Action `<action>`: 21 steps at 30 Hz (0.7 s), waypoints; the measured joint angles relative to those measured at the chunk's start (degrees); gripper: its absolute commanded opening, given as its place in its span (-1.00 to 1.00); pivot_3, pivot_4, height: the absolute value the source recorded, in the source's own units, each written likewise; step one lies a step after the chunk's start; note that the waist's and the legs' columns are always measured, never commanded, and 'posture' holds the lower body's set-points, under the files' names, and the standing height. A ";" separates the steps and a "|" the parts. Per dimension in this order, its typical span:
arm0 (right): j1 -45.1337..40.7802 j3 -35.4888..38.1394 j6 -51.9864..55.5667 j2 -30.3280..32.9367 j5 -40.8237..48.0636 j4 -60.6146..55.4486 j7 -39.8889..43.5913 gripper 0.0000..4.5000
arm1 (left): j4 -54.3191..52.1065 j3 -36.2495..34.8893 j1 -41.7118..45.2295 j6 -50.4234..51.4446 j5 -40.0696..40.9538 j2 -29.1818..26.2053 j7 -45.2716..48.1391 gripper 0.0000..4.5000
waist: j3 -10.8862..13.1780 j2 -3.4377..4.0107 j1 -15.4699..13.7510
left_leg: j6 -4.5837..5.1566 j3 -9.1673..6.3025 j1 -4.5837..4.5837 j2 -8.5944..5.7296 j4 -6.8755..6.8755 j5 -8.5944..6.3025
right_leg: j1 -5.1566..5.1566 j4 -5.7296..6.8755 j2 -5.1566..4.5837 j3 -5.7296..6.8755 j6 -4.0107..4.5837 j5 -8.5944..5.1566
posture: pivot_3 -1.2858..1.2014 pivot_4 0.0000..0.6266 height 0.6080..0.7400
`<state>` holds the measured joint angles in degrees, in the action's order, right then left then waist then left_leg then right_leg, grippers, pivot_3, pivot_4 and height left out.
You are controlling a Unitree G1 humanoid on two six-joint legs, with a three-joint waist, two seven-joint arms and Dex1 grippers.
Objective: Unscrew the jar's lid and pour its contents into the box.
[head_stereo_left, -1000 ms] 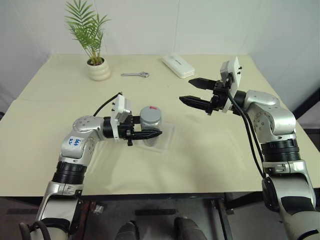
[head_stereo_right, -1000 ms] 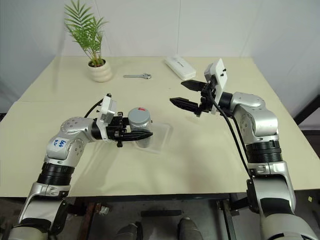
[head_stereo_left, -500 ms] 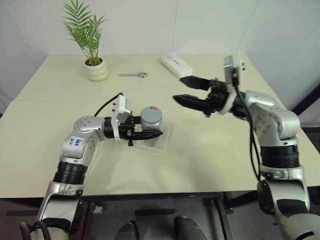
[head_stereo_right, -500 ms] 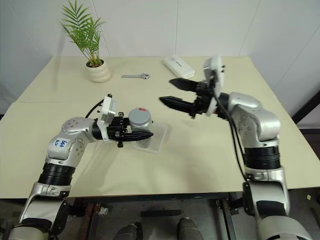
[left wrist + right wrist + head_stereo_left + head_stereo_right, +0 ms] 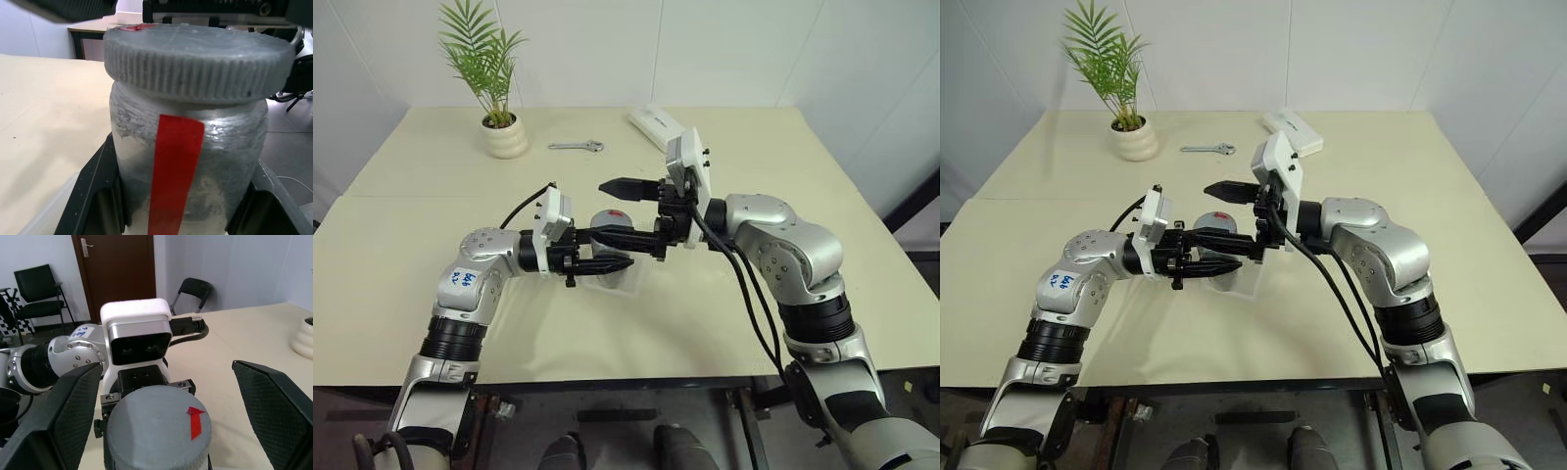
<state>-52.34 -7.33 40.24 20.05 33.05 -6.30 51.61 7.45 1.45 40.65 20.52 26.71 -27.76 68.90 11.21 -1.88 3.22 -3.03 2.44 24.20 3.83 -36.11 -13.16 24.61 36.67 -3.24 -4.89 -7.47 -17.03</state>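
i've got the left gripper (image 5: 607,262) pinching the jar (image 5: 188,166) by its body, holding it over the box (image 5: 628,282) on the worktop (image 5: 724,294). the lid (image 5: 159,431) is on. my right gripper (image 5: 612,211) is spread wide, one finger either side of the lid, not touching.

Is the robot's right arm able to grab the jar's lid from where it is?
Probably yes. The right gripper is open, its jaws standing either side of the lid, with nothing between them. The left gripper holds the jar lower down.
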 measured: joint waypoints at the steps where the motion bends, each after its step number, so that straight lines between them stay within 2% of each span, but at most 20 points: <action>1: -0.02 -0.25 -0.21 -0.35 -0.41 0.17 -0.11 0.99 | 0.00 0.01 0.00 0.00 0.00 0.03 0.00 -0.14 | 0.00 0.00 0.01 | 0.00 0.00 0.00 0.00 0.00 0.00 | 0.00 0.01 0.00 0.00 0.00 0.00 | 0.03 -0.52 1.00; 21: -1.11 -1.48 -4.81 -0.30 -3.86 5.09 2.69 0.99 | 0.41 0.12 0.00 0.00 -0.21 0.22 -1.15 -0.14 | 0.00 0.00 -0.05 | 0.00 0.00 0.00 0.00 0.00 0.00 | -0.01 -0.02 0.00 0.00 0.00 0.00 | 0.03 -0.52 1.00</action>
<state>-53.44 -8.81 35.43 19.75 29.19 -1.20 54.30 7.85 1.57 40.65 20.52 26.50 -27.54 67.75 11.21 -1.88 3.17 -3.03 2.44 24.20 3.83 -36.11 -13.16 24.61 36.65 -3.24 -4.89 -7.47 -17.03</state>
